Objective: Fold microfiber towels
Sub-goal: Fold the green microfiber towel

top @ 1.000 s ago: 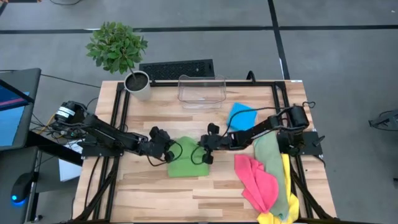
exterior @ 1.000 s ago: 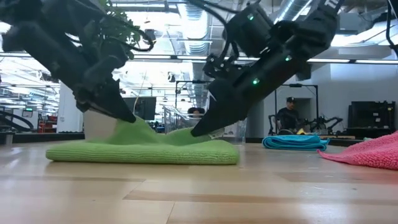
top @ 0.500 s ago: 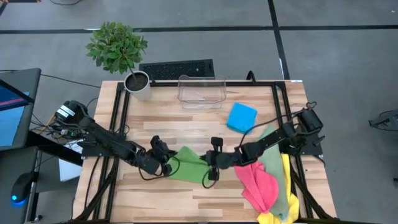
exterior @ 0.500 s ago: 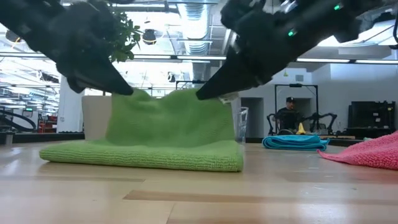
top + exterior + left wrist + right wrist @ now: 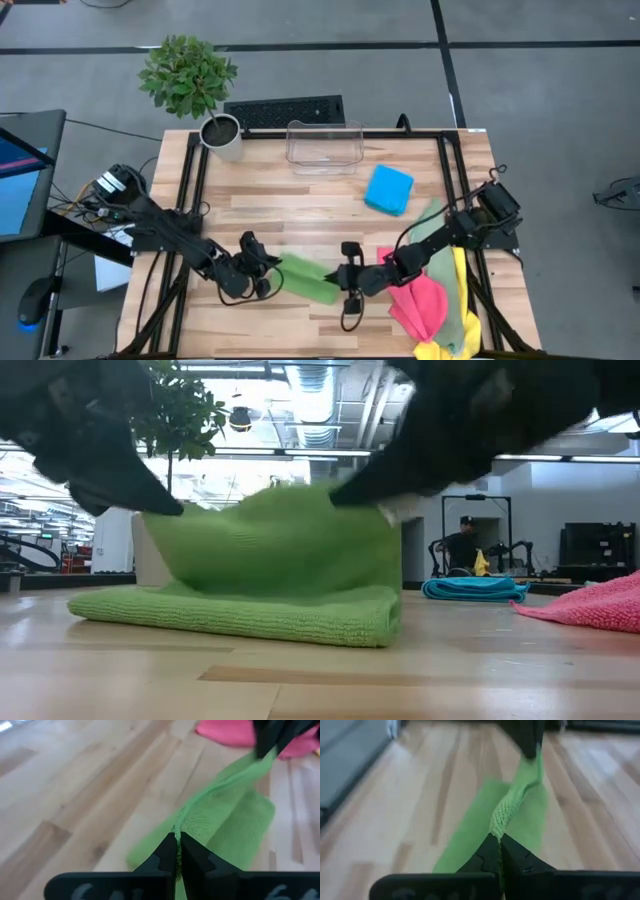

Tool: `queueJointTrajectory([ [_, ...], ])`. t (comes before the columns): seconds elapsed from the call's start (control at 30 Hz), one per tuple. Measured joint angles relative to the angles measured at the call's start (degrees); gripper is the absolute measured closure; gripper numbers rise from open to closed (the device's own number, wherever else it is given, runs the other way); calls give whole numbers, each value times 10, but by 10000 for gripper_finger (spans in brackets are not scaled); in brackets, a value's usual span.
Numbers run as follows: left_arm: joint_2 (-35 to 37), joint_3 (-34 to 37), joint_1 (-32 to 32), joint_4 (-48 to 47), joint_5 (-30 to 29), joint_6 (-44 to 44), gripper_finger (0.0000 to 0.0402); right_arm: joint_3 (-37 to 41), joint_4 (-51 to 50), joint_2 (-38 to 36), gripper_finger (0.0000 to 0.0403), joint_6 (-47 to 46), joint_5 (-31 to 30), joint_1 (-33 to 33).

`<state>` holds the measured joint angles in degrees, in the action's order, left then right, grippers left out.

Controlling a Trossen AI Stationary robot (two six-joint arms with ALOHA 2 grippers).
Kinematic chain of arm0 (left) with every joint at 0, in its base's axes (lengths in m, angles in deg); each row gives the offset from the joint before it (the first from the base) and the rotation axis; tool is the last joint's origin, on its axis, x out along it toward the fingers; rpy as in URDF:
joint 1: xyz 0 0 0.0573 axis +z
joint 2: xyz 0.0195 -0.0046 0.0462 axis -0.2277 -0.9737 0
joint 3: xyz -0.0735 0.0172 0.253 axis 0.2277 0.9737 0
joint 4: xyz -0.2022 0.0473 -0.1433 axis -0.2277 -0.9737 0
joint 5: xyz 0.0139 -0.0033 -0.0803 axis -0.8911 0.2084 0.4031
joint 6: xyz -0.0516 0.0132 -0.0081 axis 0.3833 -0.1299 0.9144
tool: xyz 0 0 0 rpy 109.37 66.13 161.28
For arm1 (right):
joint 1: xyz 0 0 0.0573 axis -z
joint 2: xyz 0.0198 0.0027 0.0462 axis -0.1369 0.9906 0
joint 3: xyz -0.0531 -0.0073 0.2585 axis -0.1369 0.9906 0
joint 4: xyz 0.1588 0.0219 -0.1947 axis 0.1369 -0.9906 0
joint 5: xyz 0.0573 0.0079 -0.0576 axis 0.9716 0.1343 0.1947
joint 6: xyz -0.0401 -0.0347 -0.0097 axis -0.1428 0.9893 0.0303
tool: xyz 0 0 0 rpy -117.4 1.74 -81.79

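Wooden slat table (image 5: 300,205) from above: both arms reach in from the sides, grippers raised over the front-middle. Left gripper (image 5: 262,277) and right gripper (image 5: 345,277) each pinch one end of the bright green towel (image 5: 305,278), so it's stretched between them, prob. to carry the lifted edge over for a fold. Blue towel (image 5: 388,189) sits folded near the clear bin (image 5: 323,146); pink towel (image 5: 420,298), sage towel (image 5: 432,238) and yellow towel (image 5: 440,349) wait by the right arm.

Low view: upper layer hangs raised, lower layer flat on the wood.

Left wrist: fingers clamped on a green corner.

Right wrist: same, jaws closed on cloth.

No readable labels or writing anywhere.
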<state>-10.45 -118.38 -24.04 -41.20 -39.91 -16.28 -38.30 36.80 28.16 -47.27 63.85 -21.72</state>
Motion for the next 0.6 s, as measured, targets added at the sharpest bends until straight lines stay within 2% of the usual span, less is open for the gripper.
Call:
queueJointTrajectory([
  [0.23, -64, 0, -2, 44, 11, 12, 401, -2, 15, 16, 374, -14, 5, -8],
  [0.6, -69, 0, -4, 47, 13, 20, 401, -20, 17, 17, 370, 23, 53, -19],
])
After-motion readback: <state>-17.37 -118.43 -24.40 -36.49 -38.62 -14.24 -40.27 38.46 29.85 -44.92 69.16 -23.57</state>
